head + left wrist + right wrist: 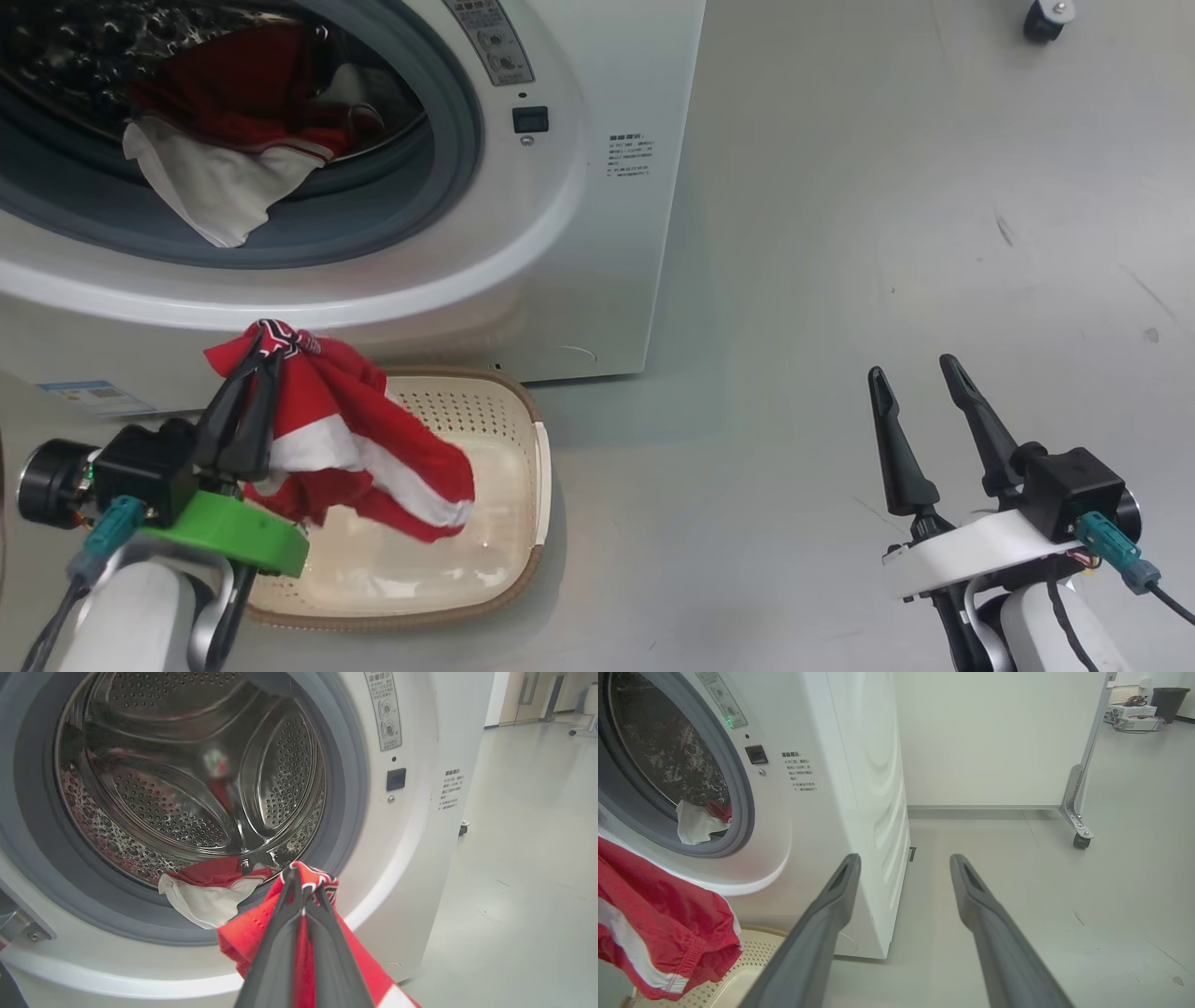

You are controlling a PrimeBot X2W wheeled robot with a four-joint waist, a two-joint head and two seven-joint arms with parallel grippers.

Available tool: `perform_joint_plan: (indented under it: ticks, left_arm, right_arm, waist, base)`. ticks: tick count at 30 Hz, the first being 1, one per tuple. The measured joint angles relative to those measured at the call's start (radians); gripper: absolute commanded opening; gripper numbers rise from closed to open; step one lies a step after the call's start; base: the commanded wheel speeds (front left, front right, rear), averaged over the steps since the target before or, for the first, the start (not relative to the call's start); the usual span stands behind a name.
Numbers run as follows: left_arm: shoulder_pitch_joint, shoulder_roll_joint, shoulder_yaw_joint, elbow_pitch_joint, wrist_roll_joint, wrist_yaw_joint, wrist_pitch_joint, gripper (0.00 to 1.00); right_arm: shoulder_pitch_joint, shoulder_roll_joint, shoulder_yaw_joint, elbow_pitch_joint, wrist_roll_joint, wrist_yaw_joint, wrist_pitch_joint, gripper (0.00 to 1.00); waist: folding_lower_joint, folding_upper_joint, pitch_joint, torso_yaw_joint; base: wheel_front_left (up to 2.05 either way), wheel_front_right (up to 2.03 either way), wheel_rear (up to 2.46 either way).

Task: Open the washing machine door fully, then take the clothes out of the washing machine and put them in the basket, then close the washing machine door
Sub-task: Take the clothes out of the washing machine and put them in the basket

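Note:
The white washing machine (597,187) stands with its drum mouth uncovered; its door is out of view. My left gripper (261,359) is shut on a red garment with a white stripe (373,448), which hangs over the cream basket (532,485) on the floor before the machine. In the left wrist view the same gripper (302,884) pinches the red cloth (243,938). More clothes (233,140), red and white, lie at the drum's lip with a white flap draped over the grey ring (205,900). My right gripper (915,373) stands open and empty over bare floor to the right, its fingers (971,891) spread.
A label and a small black square latch (530,119) sit on the machine's front right. A caster wheel (1046,19) stands on the grey floor at the far right. In the right wrist view a wheeled partition (1080,835) stands beyond the machine.

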Motion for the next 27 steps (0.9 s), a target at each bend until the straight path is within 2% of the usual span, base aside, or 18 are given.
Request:
perform_joint_plan:
  ticks: [17,27]
  left_arm:
    - [-0.032,0.03,-0.112,0.166,-0.008,0.0,0.056,0.0]
    - [-0.086,0.037,-0.107,0.311,-0.02,0.0,0.08,0.0]
  right_arm:
    - [-0.057,0.01,0.016,-0.023,-0.006,0.0,0.0,1.0]
    - [-0.088,0.019,0.027,-0.025,-0.006,0.0,0.0,1.0]
  waist:
    - [0.0,0.0,0.13,-0.073]
    - [0.0,0.0,0.198,-0.132]
  base:
    - [0.0,0.0,0.0]
    - [0.0,0.0,0.0]
